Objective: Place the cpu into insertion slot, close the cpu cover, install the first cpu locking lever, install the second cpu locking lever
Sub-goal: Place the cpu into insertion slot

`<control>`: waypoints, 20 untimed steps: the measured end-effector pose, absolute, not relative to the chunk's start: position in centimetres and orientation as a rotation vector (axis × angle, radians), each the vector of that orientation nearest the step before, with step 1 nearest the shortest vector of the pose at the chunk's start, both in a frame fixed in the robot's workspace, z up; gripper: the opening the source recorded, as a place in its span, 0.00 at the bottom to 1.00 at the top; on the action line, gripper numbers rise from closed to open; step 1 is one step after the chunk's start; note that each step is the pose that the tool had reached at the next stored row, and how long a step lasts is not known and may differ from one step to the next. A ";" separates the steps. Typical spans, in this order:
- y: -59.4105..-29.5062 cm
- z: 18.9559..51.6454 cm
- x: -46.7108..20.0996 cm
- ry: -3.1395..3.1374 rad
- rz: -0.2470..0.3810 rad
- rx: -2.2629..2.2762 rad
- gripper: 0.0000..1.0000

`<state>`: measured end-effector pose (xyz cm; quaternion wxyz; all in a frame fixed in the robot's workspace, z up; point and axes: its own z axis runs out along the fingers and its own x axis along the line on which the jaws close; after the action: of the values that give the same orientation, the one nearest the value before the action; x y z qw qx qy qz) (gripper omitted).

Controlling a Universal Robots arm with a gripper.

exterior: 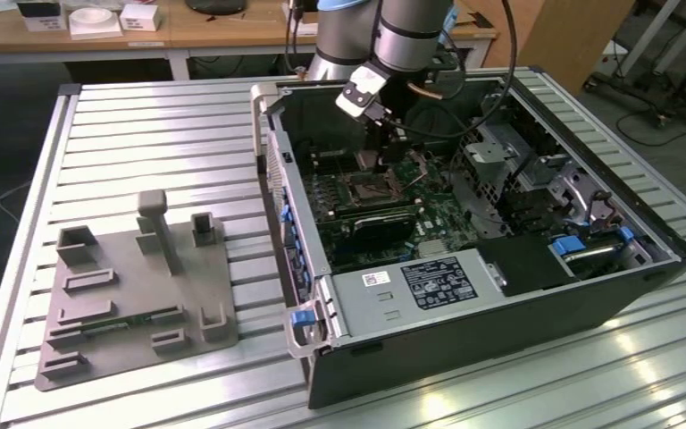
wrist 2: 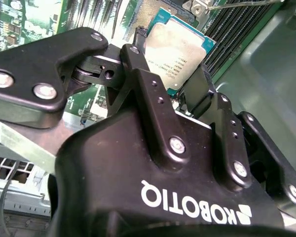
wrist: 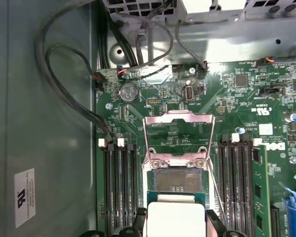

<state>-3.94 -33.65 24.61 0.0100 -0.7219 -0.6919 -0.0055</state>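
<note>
Jaws of gripper point(wrist 2: 172, 69) pinch cpu point(wrist 2: 180, 44), cover point(wrist: 177, 116) open

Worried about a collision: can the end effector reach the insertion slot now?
Probably yes: the cpu cover is flipped open off the insertion slot, and the end effector, holding the cpu, hangs close with nothing between.

Bright overhead light glares on the ribbed metal table point(exterior: 534, 384), while the case point(exterior: 463, 349) interior lies shadowed.
</note>
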 end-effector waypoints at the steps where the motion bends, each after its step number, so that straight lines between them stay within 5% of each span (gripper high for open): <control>1: -33.6 24.4 -3.9 -2.160 -0.017 -2.254 0.54; 20: -33.3 22.8 -3.9 -2.160 -0.017 -2.254 0.54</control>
<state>-3.93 -33.29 22.85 0.0100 -0.7219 -0.6919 -0.0054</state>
